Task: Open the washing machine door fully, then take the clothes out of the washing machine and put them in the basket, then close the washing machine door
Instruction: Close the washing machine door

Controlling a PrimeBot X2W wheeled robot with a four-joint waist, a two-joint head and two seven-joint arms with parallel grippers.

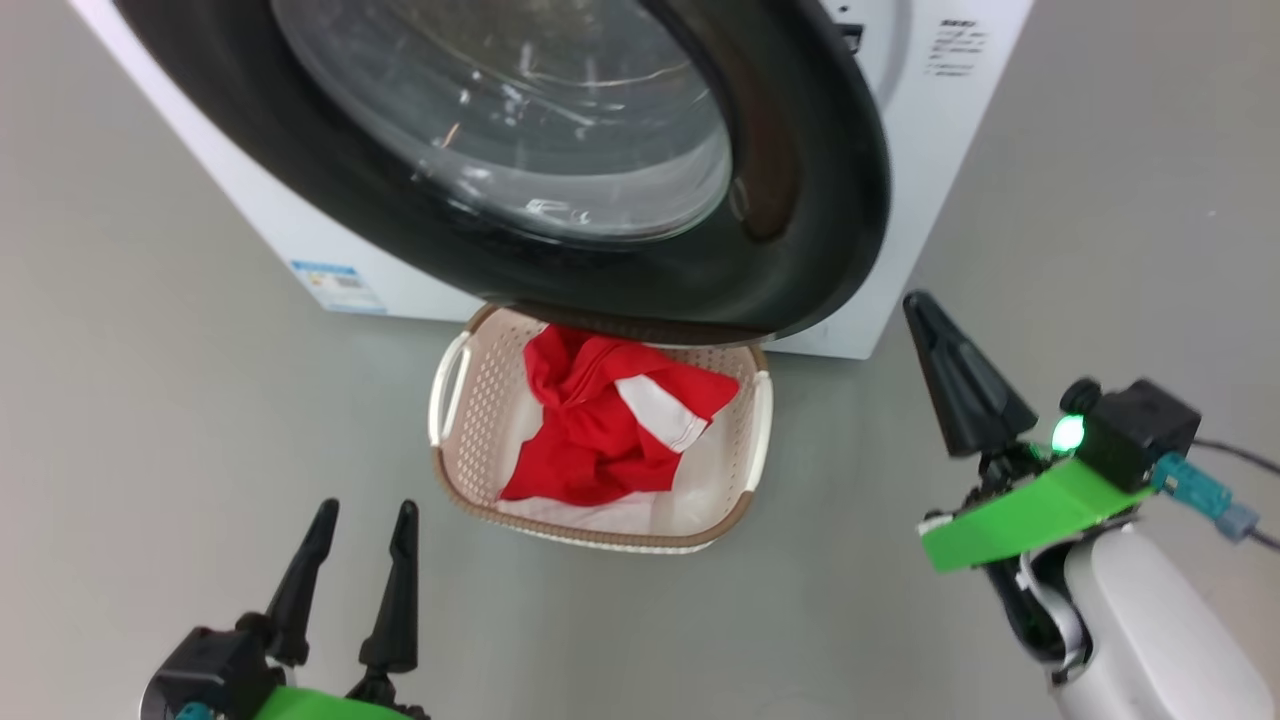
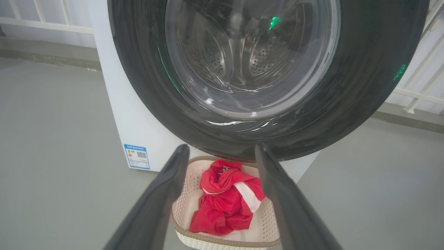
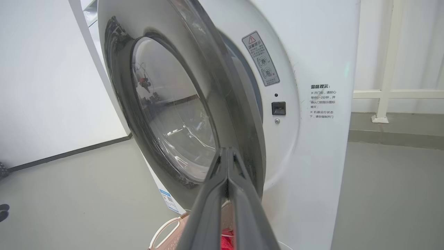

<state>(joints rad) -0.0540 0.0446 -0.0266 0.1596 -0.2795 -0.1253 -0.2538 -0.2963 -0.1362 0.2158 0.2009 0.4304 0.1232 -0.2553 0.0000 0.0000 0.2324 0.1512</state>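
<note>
1. The washing machine door (image 1: 800, 200) is a big round thing with a wide glossy black rim and a bulging clear glass bowl (image 1: 520, 110) at its centre. It stands ajar, swung out from the front of the washing machine (image 1: 930, 180), a boxy white appliance.
2. Through the glass, the left wrist view shows the steel drum (image 2: 242, 59), ribbed and dotted with small holes.
3. The basket (image 1: 470, 400) sits on the floor just in front of the machine, its far end tucked under the door's lower edge. It is cream plastic, a rounded rectangle pierced all over, with a brown woven-look rim and pale side handles.
4. The clothes (image 1: 600, 430) lie crumpled inside the basket: soft bright red fabric with a white stripe, over a white piece beneath.
5. The left gripper (image 1: 365, 508) hangs low, short of the basket, its two long dark fingers spread apart and empty.
6. The right gripper (image 1: 917, 300) is up beside the door's free edge, fingers pressed together into one point, pinching nothing. Whether the tip touches the rim I cannot tell.
7. The floor (image 1: 150, 400) is smooth, matt grey. Behind are a plain white wall (image 3: 34, 69) and a white railing (image 3: 385, 69).
8. A small blue label sticker (image 2: 137, 157) with a QR code sits low on the machine's front. Near the latch slot (image 3: 278, 108) are a grey warning sticker (image 3: 261, 59) with a red triangle and a block of Chinese print (image 3: 322, 102), too small for me to read.
</note>
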